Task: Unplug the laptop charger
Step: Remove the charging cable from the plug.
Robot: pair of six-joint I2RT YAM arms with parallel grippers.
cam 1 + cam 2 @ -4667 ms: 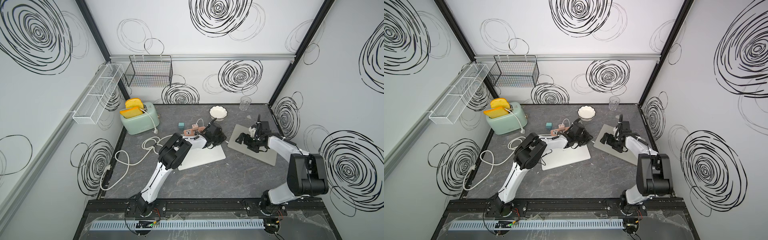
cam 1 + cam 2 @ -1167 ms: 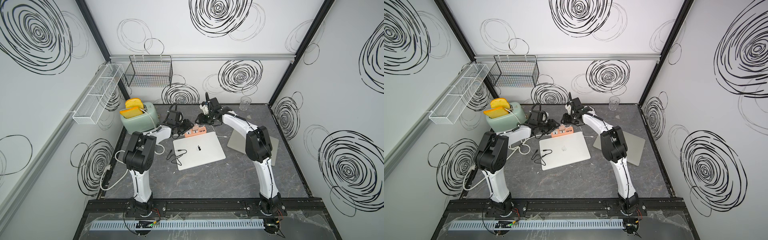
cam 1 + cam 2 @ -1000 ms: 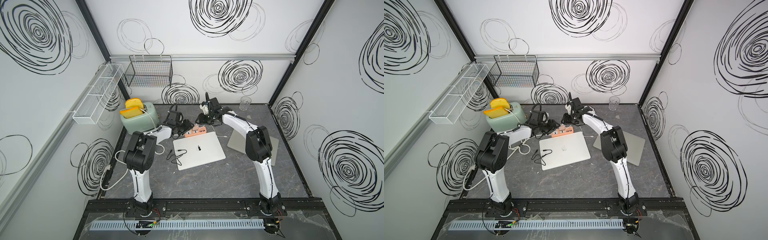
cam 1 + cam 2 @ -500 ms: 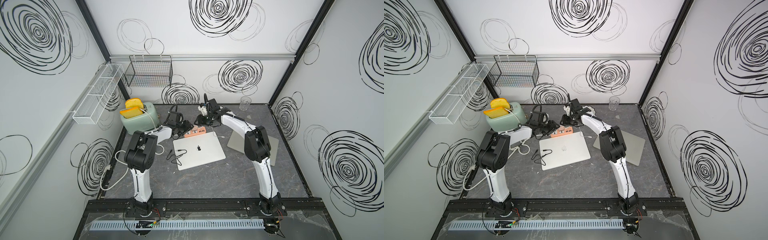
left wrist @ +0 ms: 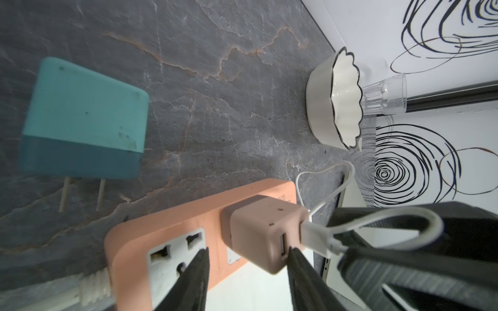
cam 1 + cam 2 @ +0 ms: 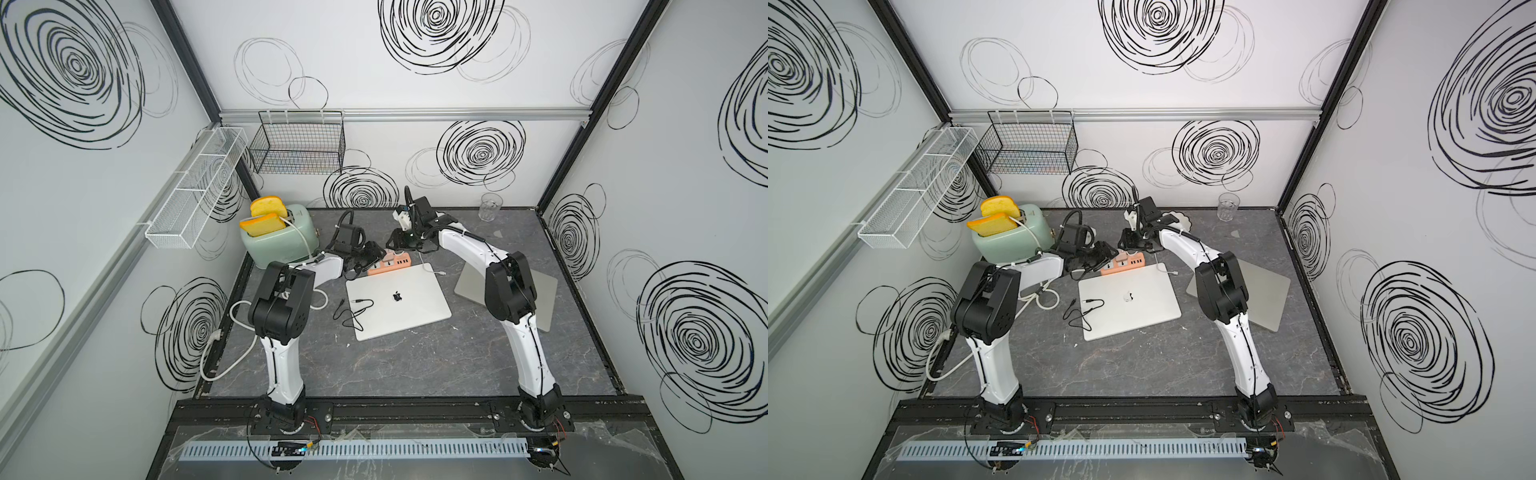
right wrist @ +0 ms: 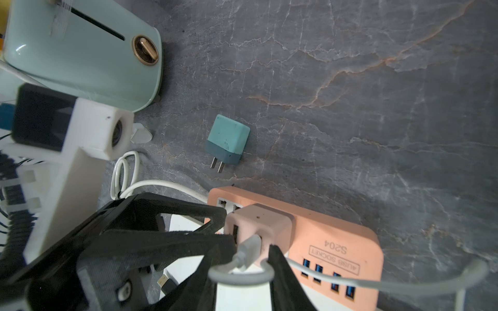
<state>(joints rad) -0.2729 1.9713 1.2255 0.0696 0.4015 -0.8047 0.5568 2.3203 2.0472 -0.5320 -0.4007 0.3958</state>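
From above: left hand [image 5: 248, 253] at 9 o'clock of the small dusty-pink cube charger [image 5: 266, 234], fingers spread either side, one touching its corner, not clenched. Charger standing upright in the flat peach plastic power strip [image 7: 336, 242], at 12 o'clock of the closed silver laptop [image 6: 399, 303]. At 1 o'clock, right hand [image 7: 242, 265] bracketing the white cable plug [image 7: 249, 249]; grip impossible to tell. Likely pull: straight up.

Charger [image 5: 258, 229] in power strip [image 6: 401, 262] behind laptop [image 6: 411, 307]

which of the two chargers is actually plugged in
The pink charger, seated in the peach power strip; the teal charger lies loose on the tabletop, prongs bare.
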